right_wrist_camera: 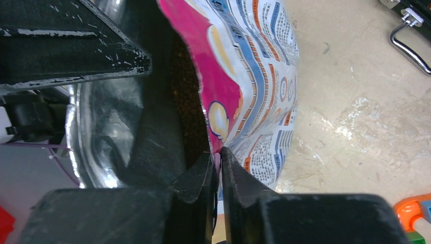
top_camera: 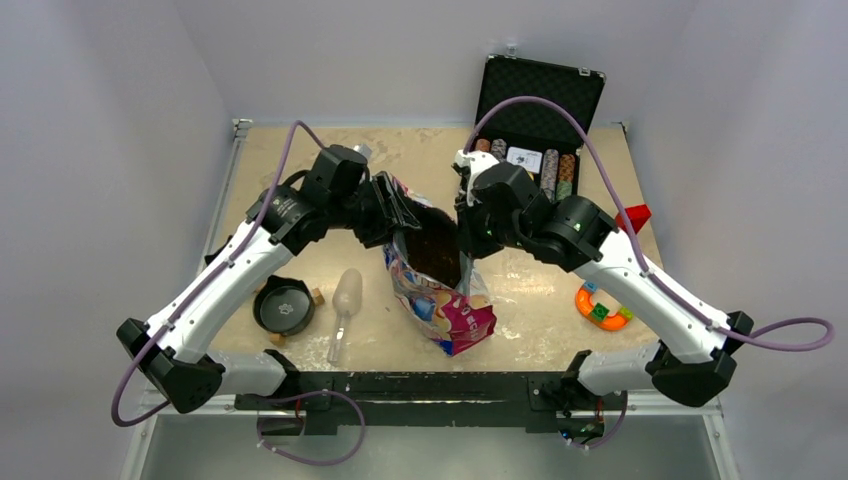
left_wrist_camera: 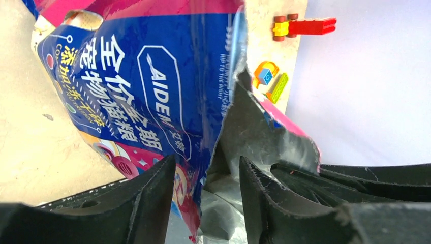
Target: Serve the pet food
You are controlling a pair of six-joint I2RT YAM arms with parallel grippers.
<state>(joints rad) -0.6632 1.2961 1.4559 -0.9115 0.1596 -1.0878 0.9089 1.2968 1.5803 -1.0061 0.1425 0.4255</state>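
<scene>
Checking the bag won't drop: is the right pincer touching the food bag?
Touching. The right wrist view shows the right pincer closed on the pink rim of the food bag, pinched between its fingertips.

Your white, black-jointed left arm point(top_camera: 215, 285) and right arm point(top_camera: 640, 285) trail purple cables point(top_camera: 281, 160); left gripper point(left_wrist_camera: 206, 175) and right gripper point(right_wrist_camera: 217, 158) are scuffed black.

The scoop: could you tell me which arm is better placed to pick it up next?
Left: the scoop lies nearer it; the left tool is open, while the right tool pinches the cat food bag.
</scene>
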